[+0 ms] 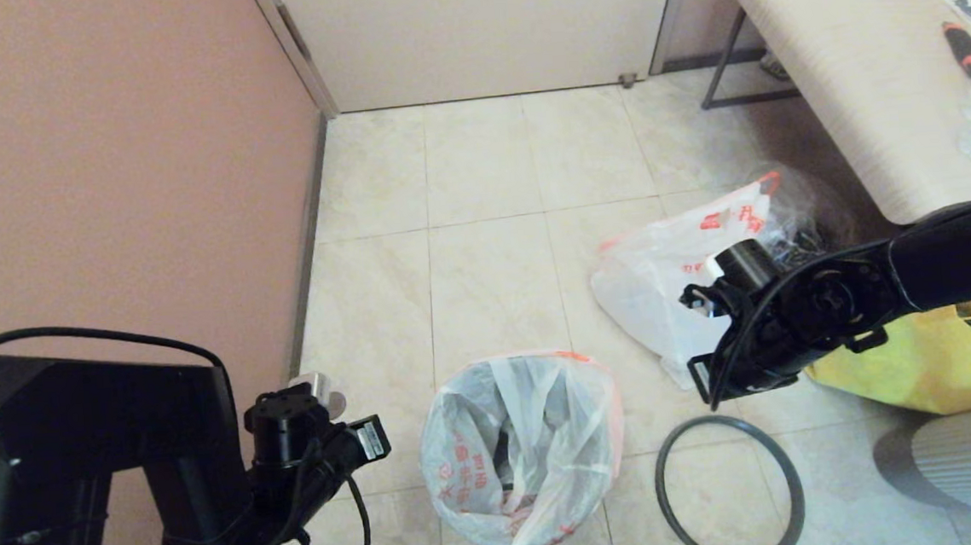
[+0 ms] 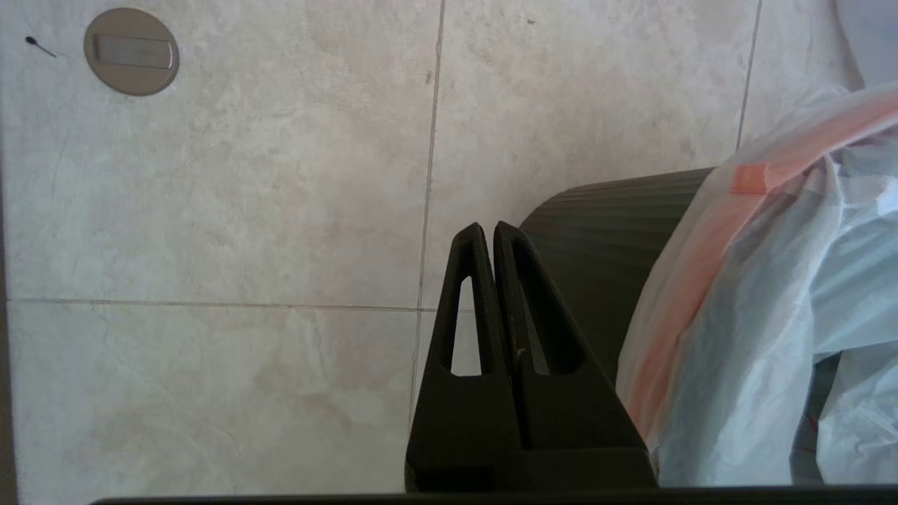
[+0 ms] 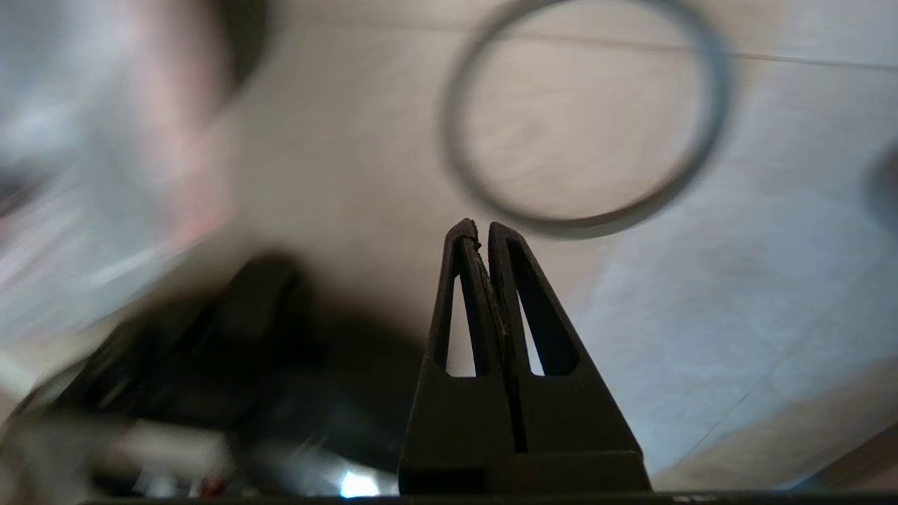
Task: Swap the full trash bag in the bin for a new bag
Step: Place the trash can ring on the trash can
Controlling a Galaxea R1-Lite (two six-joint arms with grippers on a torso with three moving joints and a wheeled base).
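A pale tiled floor (image 1: 487, 289) is spreading out between a pinkish wall (image 1: 102, 162) at nine o'clock and a closed cream door (image 1: 477, 29) at twelve o'clock, with a light bench (image 1: 848, 85) running along the two o'clock side. The bin (image 2: 603, 259) is standing at six o'clock in the head view, its ribbed dark wall showing in the left wrist view, and the new bag (image 1: 519, 450), thin white plastic with orange-red trim and red prints, is lining it and draping over its mouth. The dark grey hoop (image 1: 730, 488) is lying flat on the tiles just beside the bin at its three o'clock, apart from it. The full trash bag (image 1: 673, 268), translucent white with red lettering, is sitting on the floor at the bin's one o'clock, with a clear wrinkly bag (image 1: 806, 216) just behind it and a yellow tote (image 1: 936, 361) near the bench. The right gripper (image 3: 478, 226) is hanging over the floor with the hoop beyond its tips, fingers pressed together and holding nothing; its arm is reaching in from three o'clock, crossing in front of the full trash bag. The left gripper (image 2: 487, 228) is hovering low beside the bin at its nine o'clock, fingers likewise pressed together and empty.
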